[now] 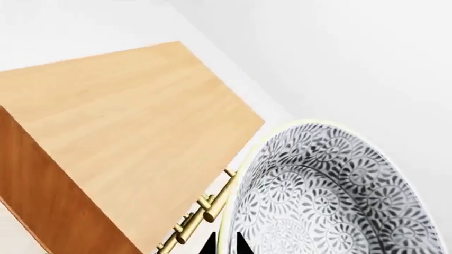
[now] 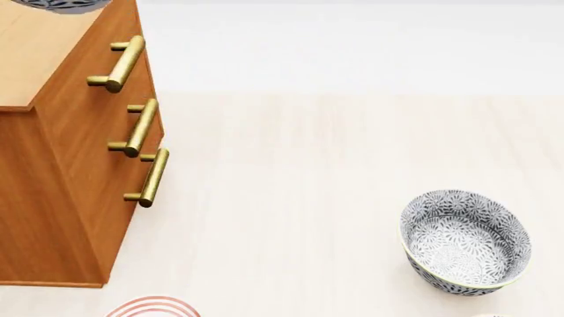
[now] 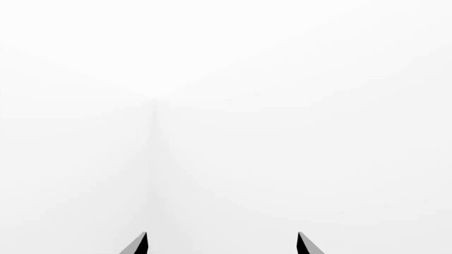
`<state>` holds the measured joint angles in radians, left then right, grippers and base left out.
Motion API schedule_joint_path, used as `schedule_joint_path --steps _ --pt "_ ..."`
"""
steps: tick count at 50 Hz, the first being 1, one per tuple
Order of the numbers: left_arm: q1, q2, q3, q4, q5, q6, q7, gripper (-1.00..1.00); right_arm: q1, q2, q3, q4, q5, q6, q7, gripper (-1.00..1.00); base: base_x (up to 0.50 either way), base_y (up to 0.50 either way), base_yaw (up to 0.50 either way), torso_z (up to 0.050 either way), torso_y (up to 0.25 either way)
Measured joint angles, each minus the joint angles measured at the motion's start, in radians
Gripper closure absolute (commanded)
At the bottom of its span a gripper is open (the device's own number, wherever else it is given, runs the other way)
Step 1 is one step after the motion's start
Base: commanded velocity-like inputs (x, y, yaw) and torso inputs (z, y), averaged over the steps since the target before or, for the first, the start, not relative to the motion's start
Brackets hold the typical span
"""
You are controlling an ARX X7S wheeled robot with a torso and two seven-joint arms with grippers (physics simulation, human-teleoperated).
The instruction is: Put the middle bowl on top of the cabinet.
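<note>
Very little of the robot's body is visible. In the right wrist view only two fingertips (image 3: pixel 138 244) of the right gripper (image 3: pixel 222 244) show at the picture's edge. They are black, flat and thin, and each narrows to a sharp point. Their surface is plain, with no marking, screw or cable on it. In the left wrist view two small black pointed tips of the left gripper (image 1: pixel 224 244) show, of the same colour and shape. The head view shows no arm.
</note>
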<state>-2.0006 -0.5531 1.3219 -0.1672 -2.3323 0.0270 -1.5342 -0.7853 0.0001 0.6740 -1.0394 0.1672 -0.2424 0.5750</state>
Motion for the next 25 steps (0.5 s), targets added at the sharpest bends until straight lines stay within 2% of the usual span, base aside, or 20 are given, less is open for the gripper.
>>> schedule_joint_path --steps 10,25 --pt "-0.041 0.073 0.105 -0.261 -0.020 -0.059 0.020 1.00 0.000 0.000 -0.001 0.002 -0.001 -0.003 0.002 -1.00 0.00 0.00 0.00 0.000 0.000" --pt "-0.018 0.195 0.212 -0.655 -0.012 -0.149 0.120 1.00 0.000 0.000 0.010 0.014 0.007 -0.015 -0.001 -1.00 0.00 0.00 0.00 0.000 0.001"
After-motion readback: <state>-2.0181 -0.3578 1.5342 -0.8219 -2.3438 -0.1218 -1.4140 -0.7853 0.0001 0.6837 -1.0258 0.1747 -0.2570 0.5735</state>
